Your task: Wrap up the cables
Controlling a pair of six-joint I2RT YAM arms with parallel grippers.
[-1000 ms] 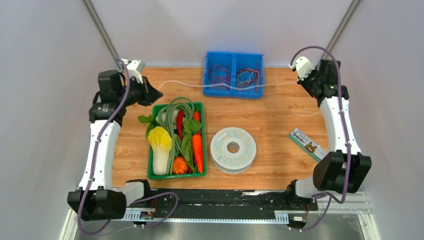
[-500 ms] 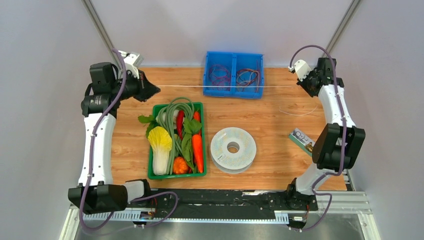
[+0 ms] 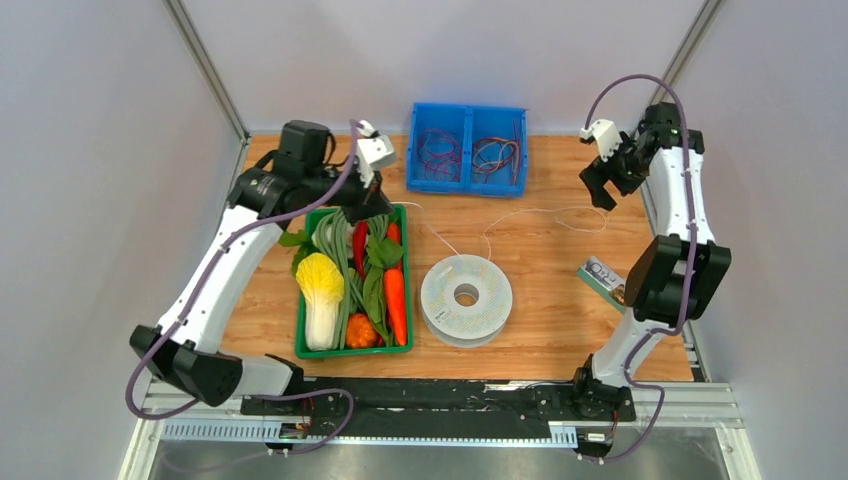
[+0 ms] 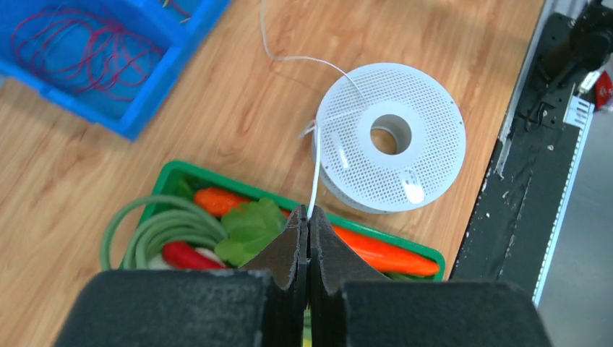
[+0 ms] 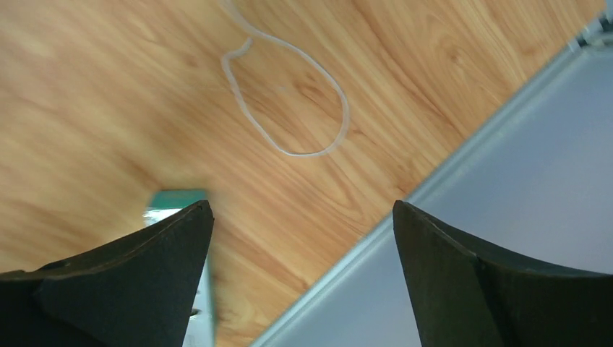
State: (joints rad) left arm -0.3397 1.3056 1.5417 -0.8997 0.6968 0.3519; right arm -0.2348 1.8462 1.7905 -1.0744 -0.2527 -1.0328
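The cables are one thin white wire fallen across the pale-grey round spool, which lies flat on the table right of the tray. My left gripper hangs over the tray's back right corner. It is shut on the wire, which leaves the fingertips and runs straight to the spool. The wire's other stretch lies slack across the table and ends in a loop. My right gripper is above that loop near the back right, open and holding nothing.
A green tray of toy vegetables sits left of the spool. A blue bin with purple and red wire coils stands at the back. A teal box lies by the right edge, where the table meets the wall.
The right gripper opened and let the wire go, so the taut line dropped slack onto the table. The left gripper swung from the back left corner to the tray, keeping its end.
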